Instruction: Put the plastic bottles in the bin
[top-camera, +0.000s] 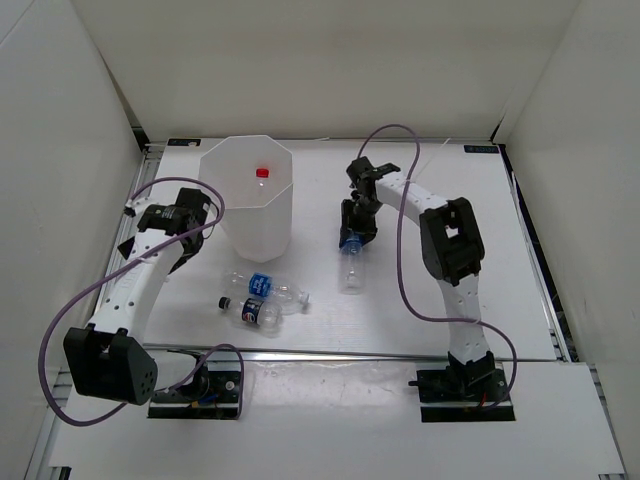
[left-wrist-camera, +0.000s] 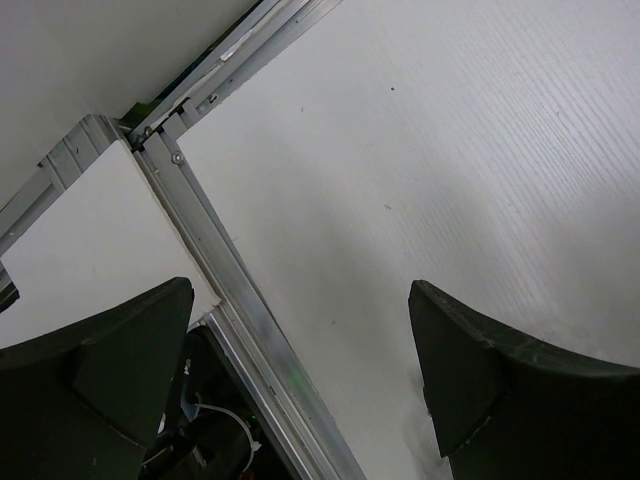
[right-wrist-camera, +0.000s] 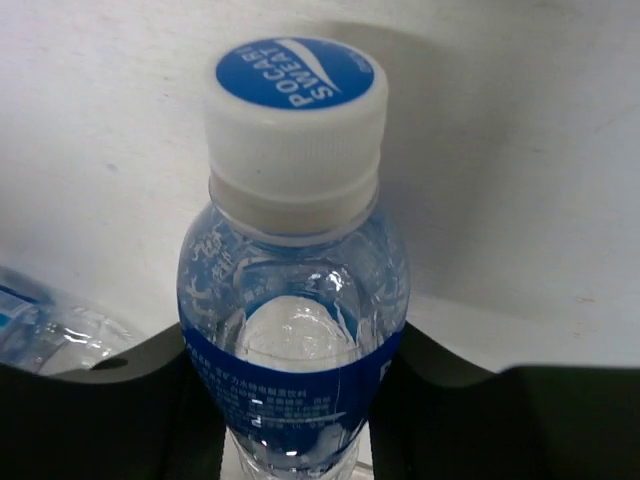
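Note:
My right gripper (top-camera: 352, 238) is shut on a clear blue-labelled plastic bottle (top-camera: 351, 275) right of the bin. In the right wrist view its black fingers (right-wrist-camera: 120, 410) press both sides of the blue label, and this bottle (right-wrist-camera: 295, 270) shows a white cap with a blue top. The tall white bin (top-camera: 232, 205) stands at the back centre-left, with a red-capped bottle (top-camera: 262, 172) inside it. Two more bottles lie in front of the bin: a blue-labelled one (top-camera: 266, 286) and a dark-labelled one with a black cap (top-camera: 248, 310). My left gripper (top-camera: 186, 236) is open and empty, left of the bin.
An aluminium rail (left-wrist-camera: 230, 290) runs along the table's left edge below my left gripper (left-wrist-camera: 300, 350). White walls close in the table on three sides. Another clear bottle (right-wrist-camera: 45, 335) shows at the left edge of the right wrist view.

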